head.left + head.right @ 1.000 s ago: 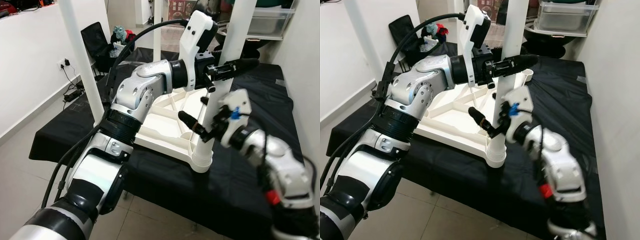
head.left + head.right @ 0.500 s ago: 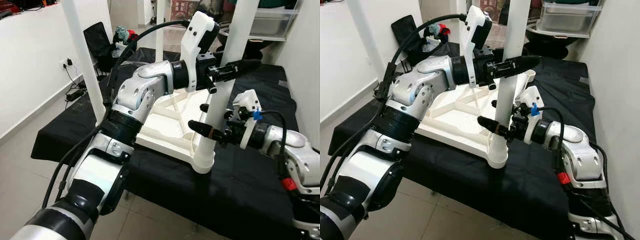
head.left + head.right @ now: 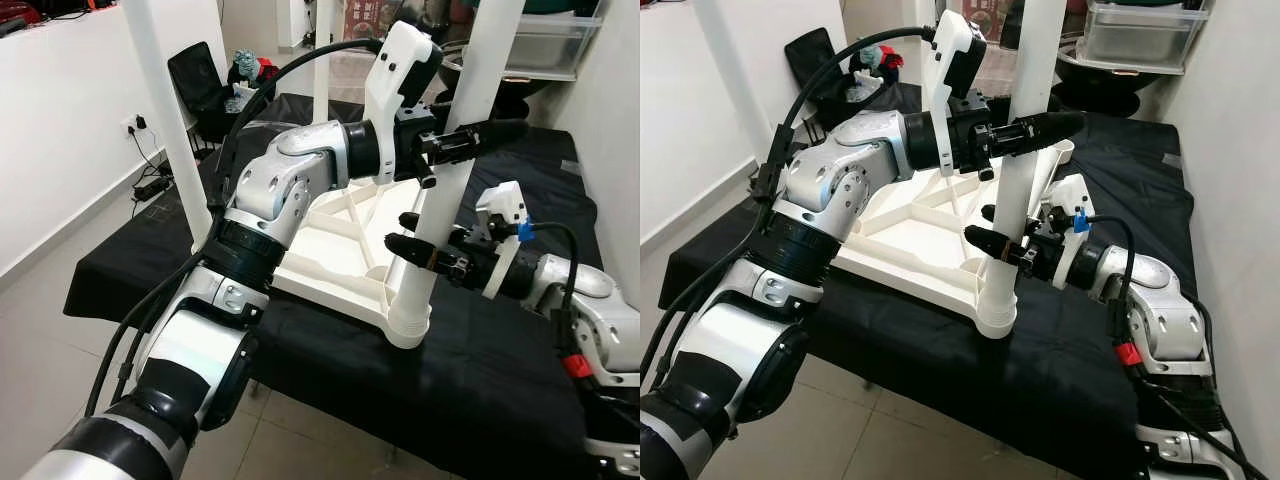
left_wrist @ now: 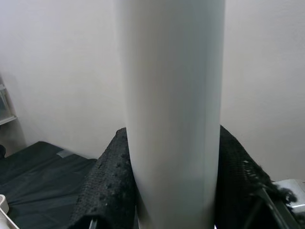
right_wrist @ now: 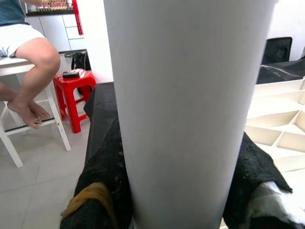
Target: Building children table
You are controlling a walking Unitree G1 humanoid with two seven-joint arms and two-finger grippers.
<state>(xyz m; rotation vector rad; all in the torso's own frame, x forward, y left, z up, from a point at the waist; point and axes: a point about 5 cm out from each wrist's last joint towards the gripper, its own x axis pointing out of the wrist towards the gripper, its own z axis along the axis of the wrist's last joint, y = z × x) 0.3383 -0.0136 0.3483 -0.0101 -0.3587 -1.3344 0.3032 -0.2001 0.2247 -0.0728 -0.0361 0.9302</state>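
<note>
Children's table top (image 3: 335,255), white, lies upside down on the surface (image 3: 150,265), which is draped in black cloth. Ribbed underside faces up. Three white legs stand upright from its corners in the head views; the near-right leg (image 3: 440,200) sits in its corner socket at the front edge.

Left tool (image 3: 470,140) clamps this leg high up, black fingers (image 4: 107,191) either side of the tube. Right tool (image 3: 415,235) grips the same leg lower down, just above the socket, fingers (image 5: 102,191) pressed to both flanks.

Right wrist view: a person's bare legs (image 5: 31,71) on a white stool, red stool (image 5: 71,95) beside.
</note>
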